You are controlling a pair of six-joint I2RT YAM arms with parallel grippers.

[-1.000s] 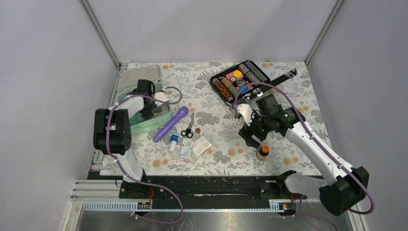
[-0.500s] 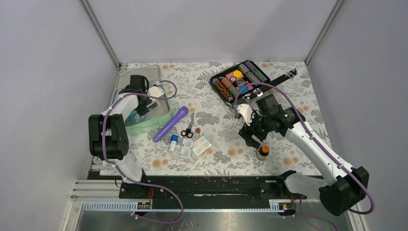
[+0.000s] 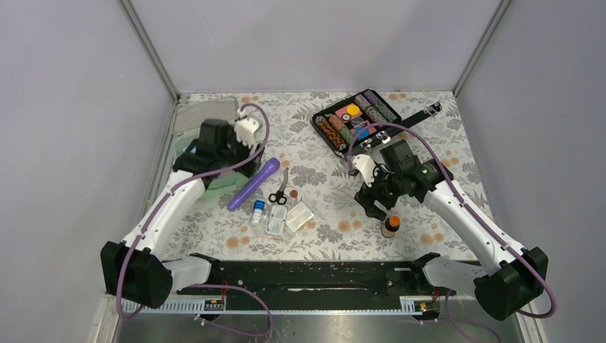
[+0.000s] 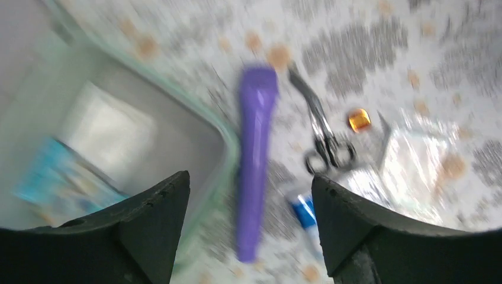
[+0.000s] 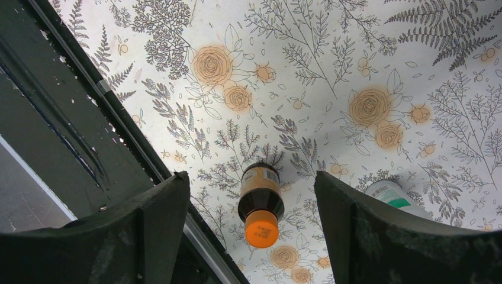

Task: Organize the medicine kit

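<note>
The mint-green medicine kit (image 3: 230, 183) stands open at the left, and its lid (image 3: 207, 113) lies behind it. My left gripper (image 3: 216, 150) hovers open and empty over the kit's right rim. In the blurred left wrist view the kit (image 4: 177, 148) holds a white pad (image 4: 106, 127) and a blue packet (image 4: 56, 183). A purple torch-like tube (image 4: 254, 171) lies just outside the rim, below the open left gripper (image 4: 247, 183). My right gripper (image 5: 250, 176) is open above a standing brown bottle (image 5: 260, 204) with an orange cap, which also shows in the top view as the bottle (image 3: 389, 226).
Scissors (image 3: 280, 191), a blue-capped vial (image 3: 258, 211) and clear packets (image 3: 289, 218) lie mid-table beside the purple tube (image 3: 254, 182). A black case (image 3: 355, 118) of coloured rolls sits at the back. A white bottle (image 5: 393, 195) lies next to the brown one, and the black rail (image 5: 59, 118) is close.
My left arm has swung its elbow down towards the near left, and its gripper has shifted from inside the kit to over its right rim. The right arm has not moved.
</note>
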